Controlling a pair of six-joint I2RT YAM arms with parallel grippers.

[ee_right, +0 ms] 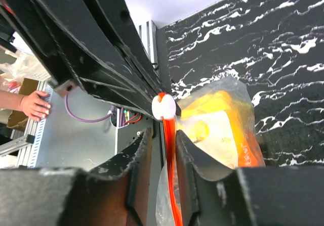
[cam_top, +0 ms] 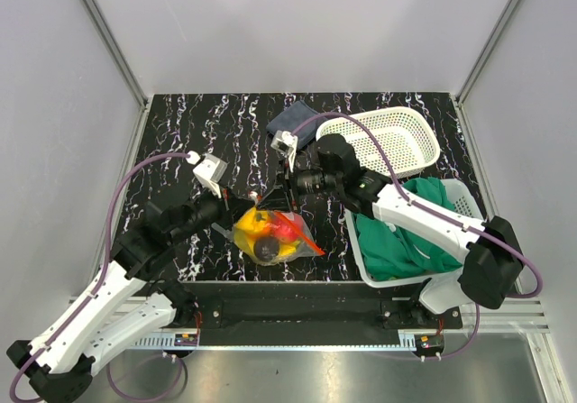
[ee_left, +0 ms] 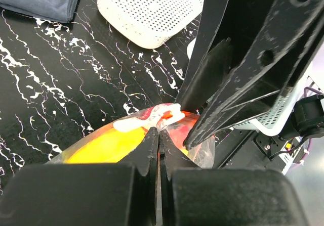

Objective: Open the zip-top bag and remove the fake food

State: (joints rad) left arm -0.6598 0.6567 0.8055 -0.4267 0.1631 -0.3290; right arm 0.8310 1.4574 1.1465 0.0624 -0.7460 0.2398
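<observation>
Left jaws: pressed fully together on the left gripper [ee_left: 158, 144], with a sliver of orange plastic caught between the pads. I read this as a pinch on the bag's lip.
Right jaws: narrow on the right gripper [ee_right: 164, 157]. The zip strip [ee_right: 170, 195] runs through the gap and lies against one finger. I cannot tell whether both pads bite.
White tab: the white tab [ee_right: 163, 106] sits on the strip just beyond my right fingertips, close against the left arm's fingers.
Zip-top bag: the zip-top bag [cam_top: 270, 233] hangs well above the table [cam_top: 189, 141] between the two grippers, near the front edge.
Fake food: the fake food [cam_top: 267, 249] is all inside. A dark round fruit, yellow pieces and something red show through the film.
Step in hand: parting the seal. I judge it barely begun, with nothing out yet.
Method: I would confirm the right grip first. Then I would draw the grippers apart slowly, across the strip rather than along it, with the left as anchor.
Watch: crinkly film can slip from a thin pinch. If the whole bag slides instead of the mouth parting, I would stop and re-grip nearer the strip.
Clearance: the grippers nearly touch, so I would separate them before any wrist rotation.
Surroundings: the white basket [cam_top: 388, 137] and the green cloth [cam_top: 397, 241] lie off to the right.
</observation>
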